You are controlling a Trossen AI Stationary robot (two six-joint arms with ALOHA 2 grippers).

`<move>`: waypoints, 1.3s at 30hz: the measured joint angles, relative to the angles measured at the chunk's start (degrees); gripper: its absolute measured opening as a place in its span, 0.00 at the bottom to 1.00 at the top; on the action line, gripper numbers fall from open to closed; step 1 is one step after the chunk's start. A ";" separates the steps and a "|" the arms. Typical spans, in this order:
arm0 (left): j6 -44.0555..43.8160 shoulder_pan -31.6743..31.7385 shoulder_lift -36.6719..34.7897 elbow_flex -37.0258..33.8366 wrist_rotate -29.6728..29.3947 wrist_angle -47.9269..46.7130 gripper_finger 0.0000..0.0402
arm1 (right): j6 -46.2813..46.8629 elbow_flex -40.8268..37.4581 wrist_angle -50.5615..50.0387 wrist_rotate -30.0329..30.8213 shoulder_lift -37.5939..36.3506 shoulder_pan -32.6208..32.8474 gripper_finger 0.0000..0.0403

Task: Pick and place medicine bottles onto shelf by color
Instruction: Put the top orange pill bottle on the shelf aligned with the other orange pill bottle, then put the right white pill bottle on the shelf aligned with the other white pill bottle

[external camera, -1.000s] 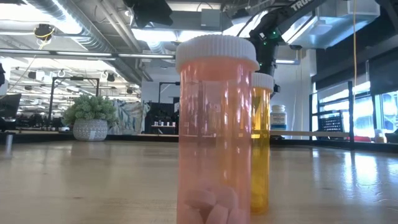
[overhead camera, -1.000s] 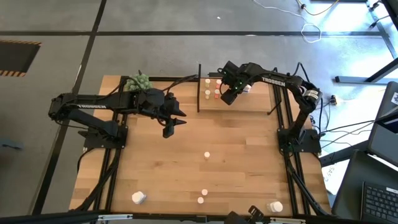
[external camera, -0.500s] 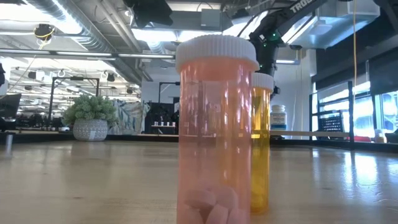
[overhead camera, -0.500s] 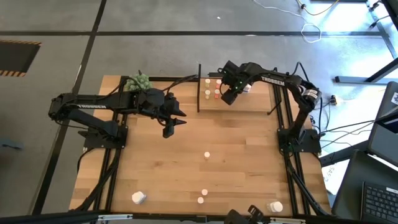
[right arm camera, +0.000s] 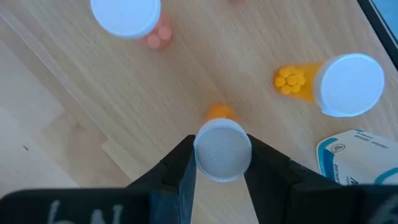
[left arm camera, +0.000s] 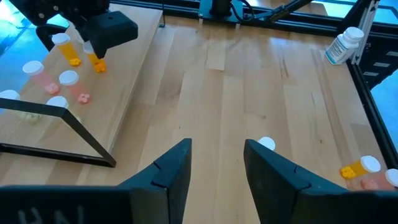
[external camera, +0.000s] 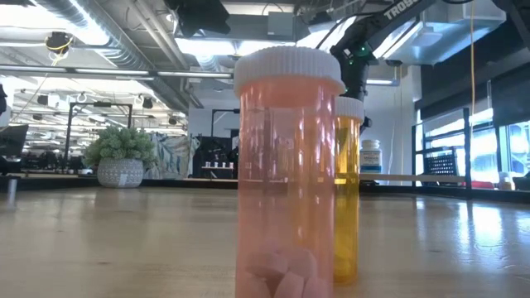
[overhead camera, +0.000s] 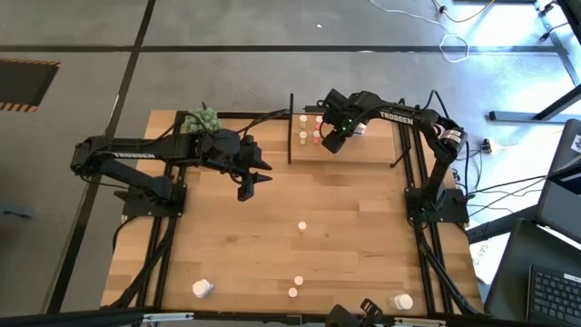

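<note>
We see small clear medicine bottles with white caps: some pink-tinted, some orange-amber, each with a few pills at the bottom. In the low view a pink bottle (external camera: 288,174) stands closest to the camera, pale tablets lying in its base, with an amber bottle (external camera: 347,190) just behind it.

On the shelf (overhead camera: 349,150), a light-wood board with thin black uprights at the far edge of the surface (overhead camera: 272,236), several bottles already stand: pink ones (left arm camera: 42,76) toward one end and an orange one (left arm camera: 64,48) nearer the right arm. A larger white bottle (overhead camera: 360,129) sits on the shelf too.

The right gripper (right arm camera: 222,163) hangs over the shelf, pointing down, its jaws closed on the white cap of an orange-bodied bottle (right arm camera: 222,149). Another orange bottle (right arm camera: 339,84) stands just beside it, and a pink bottle (right arm camera: 127,17) stands farther along the board.

The left gripper (left arm camera: 214,165) is held above the middle of the surface, well apart from the shelf, arm stretched out from its base at the left. Its jaws stand apart with nothing between them.

More bottles remain on the surface: one white-capped (overhead camera: 302,226) near the centre, two (overhead camera: 295,287) close together toward the near edge, and larger white ones at the near left (overhead camera: 201,289) and near right (overhead camera: 401,302).
</note>
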 joint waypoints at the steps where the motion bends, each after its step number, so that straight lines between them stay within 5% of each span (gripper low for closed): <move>1: 0.00 0.00 0.00 0.00 0.02 0.00 0.35 | 0.00 -0.01 0.14 0.00 0.02 0.00 0.30; 16: 0.02 0.00 0.00 0.00 0.00 -0.02 0.35 | 1.17 -0.36 0.56 -1.16 0.48 0.03 0.48; 39: 0.20 0.00 0.00 -0.01 0.00 -0.28 0.35 | 3.22 0.24 -0.30 3.45 -6.90 -0.26 0.48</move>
